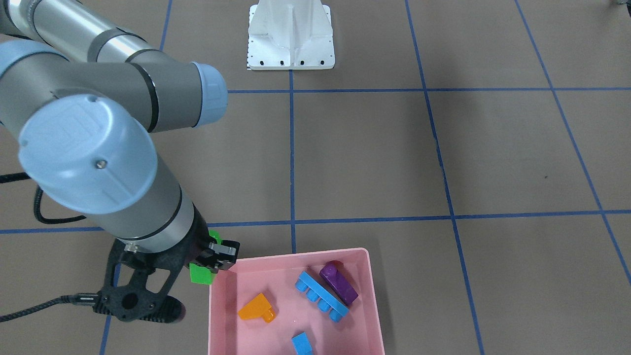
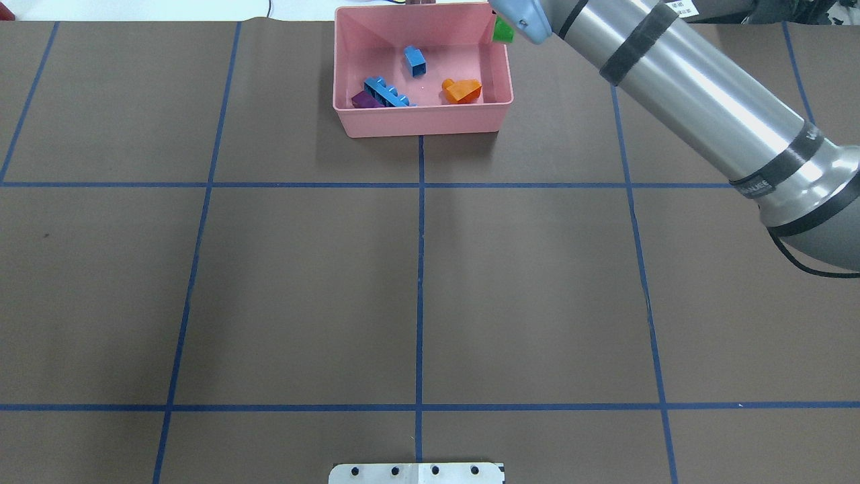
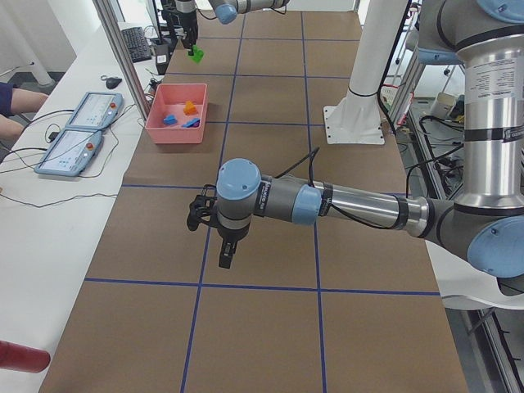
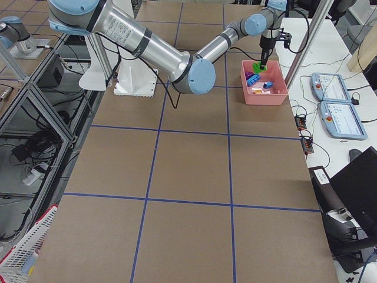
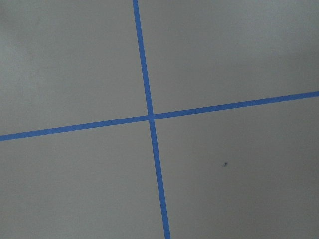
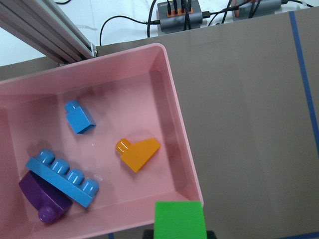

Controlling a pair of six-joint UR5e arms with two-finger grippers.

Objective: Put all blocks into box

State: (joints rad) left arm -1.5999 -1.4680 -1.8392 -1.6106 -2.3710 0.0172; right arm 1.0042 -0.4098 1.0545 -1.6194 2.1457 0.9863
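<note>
The pink box (image 1: 300,255) (image 2: 423,122) (image 6: 124,99) holds an orange sloped block (image 1: 256,308) (image 6: 138,153), a long blue block (image 1: 321,296) (image 6: 62,174), a purple block (image 1: 339,283) (image 6: 45,199) partly under it, and a small blue block (image 1: 301,342) (image 6: 79,117). My right gripper (image 1: 209,264) is shut on the green block (image 1: 201,273) (image 2: 502,30) (image 6: 179,219), just outside one corner of the box. My left gripper (image 3: 221,237) hangs over bare table far from the box; I cannot tell whether it is open or shut. The left wrist view shows only table and blue tape.
The white metal base (image 1: 291,39) (image 2: 416,472) stands at the robot's side of the table. Beyond the box lie cables (image 6: 179,10) and an aluminium post (image 6: 45,30). Two tablets (image 3: 82,123) and a person's arm (image 3: 16,98) are at the side bench.
</note>
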